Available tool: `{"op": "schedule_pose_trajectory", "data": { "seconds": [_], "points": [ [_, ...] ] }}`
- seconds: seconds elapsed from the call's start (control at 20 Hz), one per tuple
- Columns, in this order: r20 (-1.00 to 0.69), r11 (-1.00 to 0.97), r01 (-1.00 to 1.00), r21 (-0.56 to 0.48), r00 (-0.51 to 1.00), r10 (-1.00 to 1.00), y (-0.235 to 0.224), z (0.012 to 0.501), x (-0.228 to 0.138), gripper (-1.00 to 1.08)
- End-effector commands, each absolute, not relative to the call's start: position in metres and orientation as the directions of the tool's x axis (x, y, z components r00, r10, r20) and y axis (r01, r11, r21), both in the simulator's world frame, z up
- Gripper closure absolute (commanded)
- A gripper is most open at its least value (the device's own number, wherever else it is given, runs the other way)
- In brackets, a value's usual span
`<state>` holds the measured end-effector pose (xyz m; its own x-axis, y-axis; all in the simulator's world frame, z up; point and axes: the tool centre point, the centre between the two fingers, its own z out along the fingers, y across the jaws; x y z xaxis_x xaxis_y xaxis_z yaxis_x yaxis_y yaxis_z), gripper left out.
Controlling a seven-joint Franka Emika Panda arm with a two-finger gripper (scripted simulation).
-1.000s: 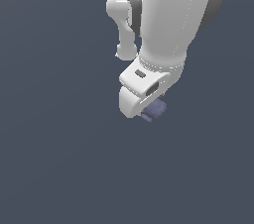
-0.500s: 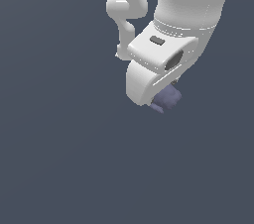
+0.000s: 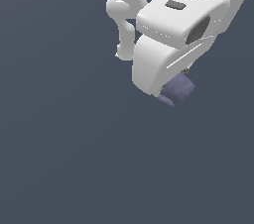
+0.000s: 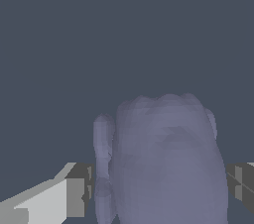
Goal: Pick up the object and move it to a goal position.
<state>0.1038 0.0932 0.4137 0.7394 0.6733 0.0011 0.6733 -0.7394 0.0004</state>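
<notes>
The object (image 3: pixel 177 89) is a small lumpy purple-blue block. It sticks out from under the white hand of my arm in the exterior view, lifted off the grey floor. In the wrist view the object (image 4: pixel 166 161) fills the space between my two fingers, with one fingertip (image 4: pixel 69 198) on one side and the other (image 4: pixel 241 183) on the opposite side. My gripper (image 4: pixel 158 193) is shut on the object. In the exterior view the fingers are hidden behind the hand.
The white arm (image 3: pixel 126 15) and its large wrist housing (image 3: pixel 183 25) fill the upper part of the exterior view. A plain dark grey-blue floor (image 3: pixel 69 158) lies all around.
The arm has risen toward the camera with the object held in it, so hand and object look larger and sit further to the exterior view's right.
</notes>
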Motion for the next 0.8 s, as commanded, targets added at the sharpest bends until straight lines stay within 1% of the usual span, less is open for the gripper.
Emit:
{"op": "schedule_pose_trajectory", "data": {
  "seconds": [0.0,0.75],
  "points": [
    [0.000,-0.739,0.673,0.000,0.739,0.673,0.095,0.421,0.106,1.08],
    [0.000,-0.739,0.673,0.000,0.739,0.673,0.098,0.435,0.109,1.08]
  ]
}}
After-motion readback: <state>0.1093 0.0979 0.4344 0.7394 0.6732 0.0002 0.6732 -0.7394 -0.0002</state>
